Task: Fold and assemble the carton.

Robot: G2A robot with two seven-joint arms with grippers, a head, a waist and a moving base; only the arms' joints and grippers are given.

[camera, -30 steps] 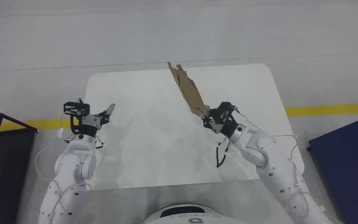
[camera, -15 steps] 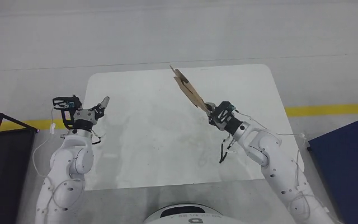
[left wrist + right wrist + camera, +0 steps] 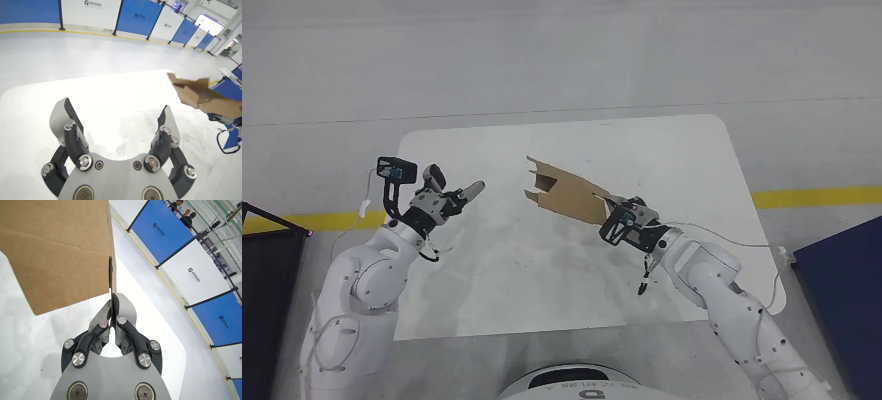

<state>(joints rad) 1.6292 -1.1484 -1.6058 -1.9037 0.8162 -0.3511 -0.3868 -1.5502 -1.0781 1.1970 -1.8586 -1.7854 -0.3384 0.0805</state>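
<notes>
A flat brown carton (image 3: 564, 192) hangs above the middle of the white table (image 3: 492, 290), its flaps pointing toward the left arm. My right gripper (image 3: 609, 214) is shut on the carton's near edge; in the right wrist view the fingers pinch a cardboard flap (image 3: 113, 289) below the big panel (image 3: 54, 247). My left gripper (image 3: 464, 192) is open and holds nothing, a little left of the carton's free end. In the left wrist view its fingers (image 3: 72, 115) stand wide apart over the table, with the carton (image 3: 196, 94) ahead of them.
The table's far edge and rounded corners (image 3: 712, 125) are bare. A yellow floor line (image 3: 817, 195) runs past both sides. A dark blue object (image 3: 847, 290) stands off the table's right side. A black cable (image 3: 640, 280) hangs from the right arm.
The right gripper has swung the carton down from pointing at the far edge to pointing left over the table's middle. The left gripper moved right, toward the carton's free end.
</notes>
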